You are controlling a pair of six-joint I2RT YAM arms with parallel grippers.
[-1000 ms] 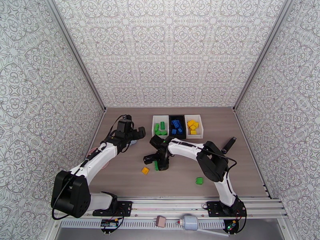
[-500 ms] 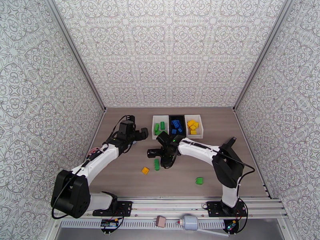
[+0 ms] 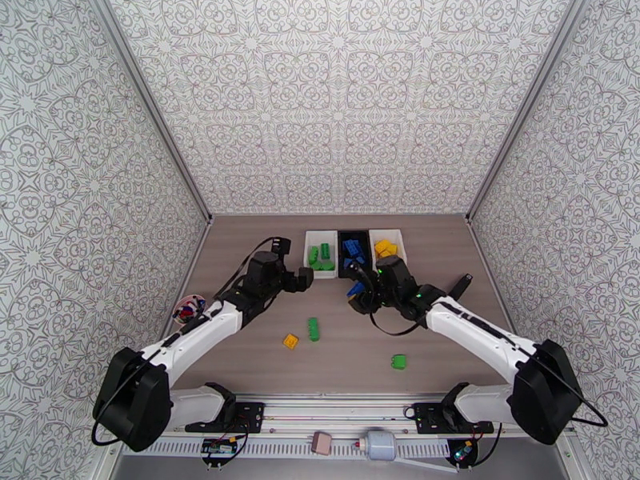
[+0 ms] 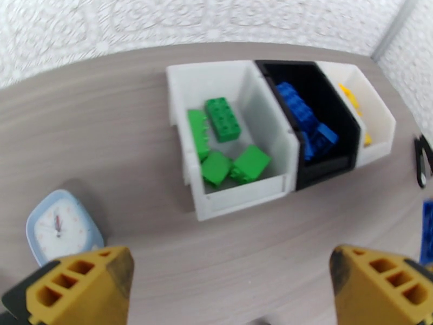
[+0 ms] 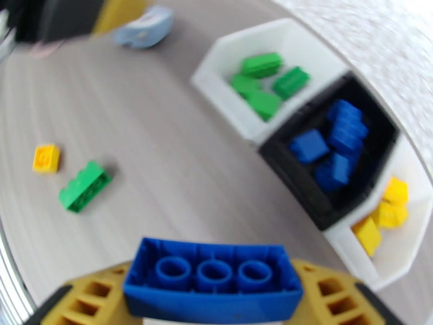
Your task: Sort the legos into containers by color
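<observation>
- While the right gripper [image 5: 211,314] clamps a blue brick [image 5: 214,277] between its fingers, it hovers just on the near side of the black bin [image 5: 303,182], which holds other blue bricks [image 5: 335,142].
- The left gripper [image 4: 230,291] stands wide open and empty above the table [image 3: 448,346], near the left white bin [image 4: 238,199], where green bricks [image 4: 222,119] lie.
- Yellow bricks [image 5: 387,212] sit in the right white bin [image 5: 357,255].
- Loose on the table are a long green brick [image 3: 313,329] just beside a yellow brick [image 3: 290,341], and a second green brick [image 3: 398,362] well apart to the right.
- A small clock [image 4: 62,226] lies left of the bins.
</observation>
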